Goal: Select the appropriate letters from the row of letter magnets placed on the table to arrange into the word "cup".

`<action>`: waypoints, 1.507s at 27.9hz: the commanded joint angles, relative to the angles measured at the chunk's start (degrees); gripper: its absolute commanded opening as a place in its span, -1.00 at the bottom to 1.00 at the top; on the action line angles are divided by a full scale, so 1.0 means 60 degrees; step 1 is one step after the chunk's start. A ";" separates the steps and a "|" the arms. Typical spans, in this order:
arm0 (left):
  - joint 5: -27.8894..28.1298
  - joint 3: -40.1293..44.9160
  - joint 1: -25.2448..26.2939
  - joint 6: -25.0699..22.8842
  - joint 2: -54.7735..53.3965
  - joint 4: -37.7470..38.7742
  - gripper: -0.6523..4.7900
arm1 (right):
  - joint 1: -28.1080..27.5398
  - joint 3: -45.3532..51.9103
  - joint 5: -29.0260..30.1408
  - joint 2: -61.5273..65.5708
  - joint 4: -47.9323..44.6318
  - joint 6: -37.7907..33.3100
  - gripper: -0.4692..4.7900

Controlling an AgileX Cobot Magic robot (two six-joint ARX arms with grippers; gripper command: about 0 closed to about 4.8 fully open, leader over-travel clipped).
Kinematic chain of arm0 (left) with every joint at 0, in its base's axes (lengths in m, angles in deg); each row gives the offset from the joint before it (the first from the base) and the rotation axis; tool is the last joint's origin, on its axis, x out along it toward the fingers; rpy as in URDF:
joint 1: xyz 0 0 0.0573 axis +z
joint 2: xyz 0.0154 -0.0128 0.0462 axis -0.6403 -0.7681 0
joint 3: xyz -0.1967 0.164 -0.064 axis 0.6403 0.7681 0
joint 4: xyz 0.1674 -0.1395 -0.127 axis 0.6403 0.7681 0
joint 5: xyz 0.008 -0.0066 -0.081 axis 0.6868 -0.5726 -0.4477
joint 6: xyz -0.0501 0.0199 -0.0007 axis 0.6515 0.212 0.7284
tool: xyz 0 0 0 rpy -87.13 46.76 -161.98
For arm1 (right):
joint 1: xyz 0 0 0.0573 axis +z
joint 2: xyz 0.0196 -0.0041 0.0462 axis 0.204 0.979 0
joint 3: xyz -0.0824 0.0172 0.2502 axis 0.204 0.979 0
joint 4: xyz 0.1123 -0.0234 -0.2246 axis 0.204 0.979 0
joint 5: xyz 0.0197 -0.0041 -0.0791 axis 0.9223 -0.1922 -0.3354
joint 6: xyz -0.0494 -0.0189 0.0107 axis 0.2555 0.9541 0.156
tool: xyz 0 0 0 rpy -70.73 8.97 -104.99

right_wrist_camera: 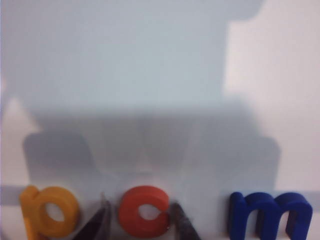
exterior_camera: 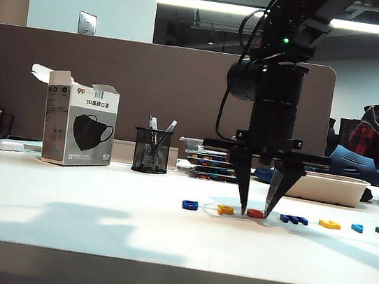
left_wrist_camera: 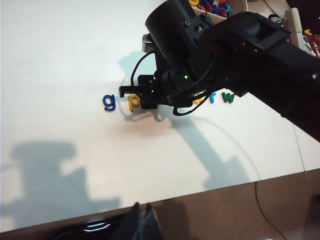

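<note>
On the left of the white table [exterior_camera: 60,208], a mask box [exterior_camera: 79,126] printed "3D" is being shown beside a mesh pen cup [exterior_camera: 151,151]. In the row, a blue "g" [left_wrist_camera: 108,102] is lying first, then the yellow-orange "p" [right_wrist_camera: 49,211]. The red "c" [right_wrist_camera: 144,210] is being straddled by the right gripper [exterior_camera: 256,209], fingers apart at either side, tips at the tabletop. A blue "m" [right_wrist_camera: 270,214] is lying next. The left gripper is shut and empty.

Exterior: low, level with the counter [exterior_camera: 59,215], facing the partition. Left wrist: high, looking down. Right wrist: close above. Exterior and right wrist share the red c [exterior_camera: 256,213].
</note>
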 commanded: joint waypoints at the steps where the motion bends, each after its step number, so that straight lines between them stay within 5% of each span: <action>1: 0.0066 -0.0036 -0.0007 -0.0044 0.0018 -0.0051 -0.78 | 0.0011 0.0025 0.0018 0.0109 0.0069 -0.0047 -0.25; 42: 0.0066 -0.0036 -0.0007 -0.0044 0.0018 -0.0051 -0.78 | 0.0011 0.0022 0.0025 0.0106 0.0135 -0.0047 -0.43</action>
